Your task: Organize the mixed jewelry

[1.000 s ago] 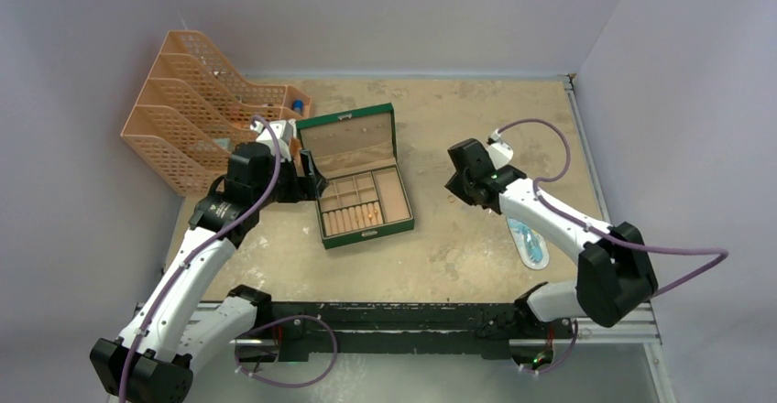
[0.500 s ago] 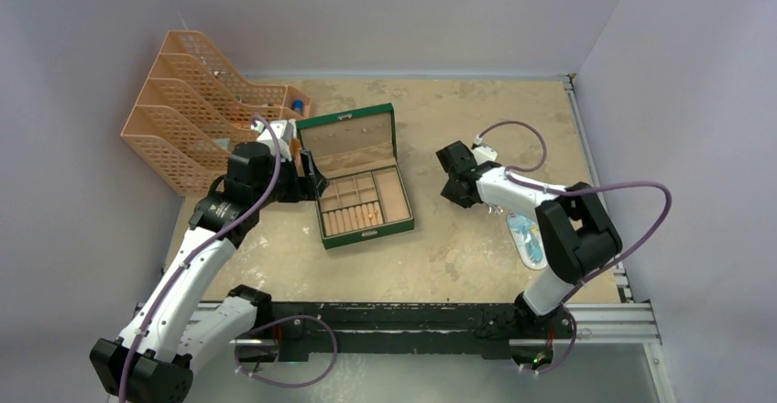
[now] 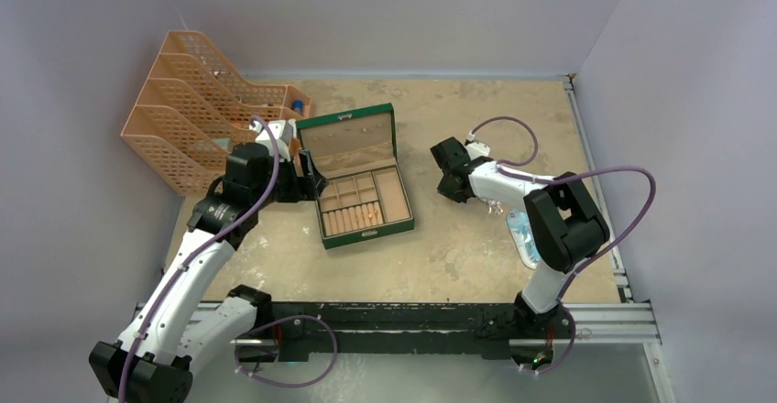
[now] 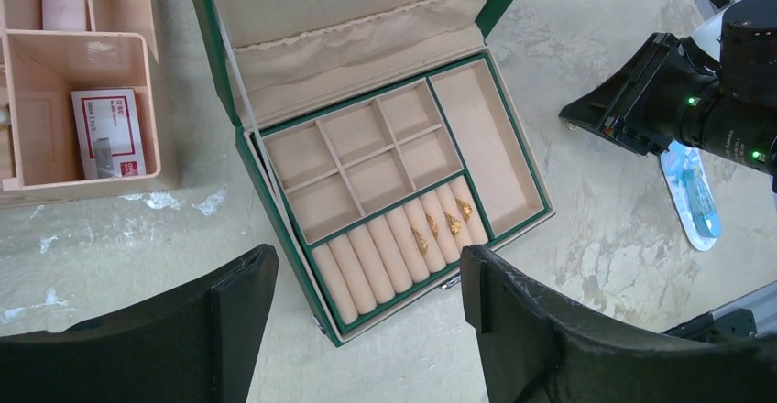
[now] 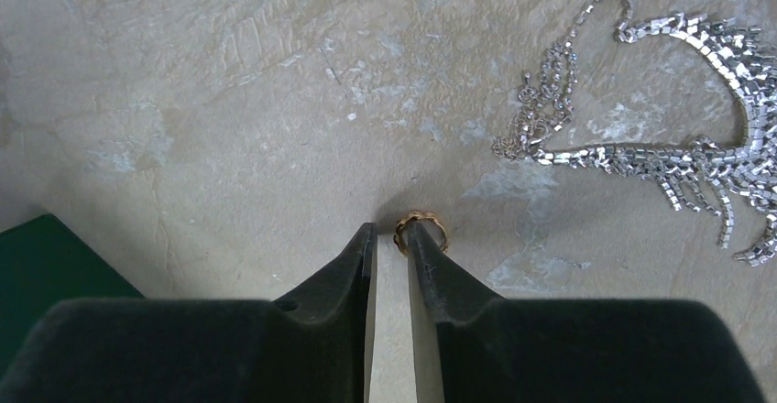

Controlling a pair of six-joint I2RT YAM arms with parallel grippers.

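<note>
Gold ring [image 5: 422, 231]: where from the right end effector [image 5: 389, 231]? asks one.

On the bench [image 5: 229, 101], touching its tips, slightly right of the gap, the other answers; jaws nearly clenched, a grip on it not discernible.

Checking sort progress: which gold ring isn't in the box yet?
The gold ring on the table at the tips of the right gripper, beside the silver chain. The other four rings sit in the green box's ring rolls.

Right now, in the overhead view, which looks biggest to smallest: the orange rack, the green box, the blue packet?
Largest: orange rack. Next: green box. Smallest: blue packet, though it is partly hidden.
</note>
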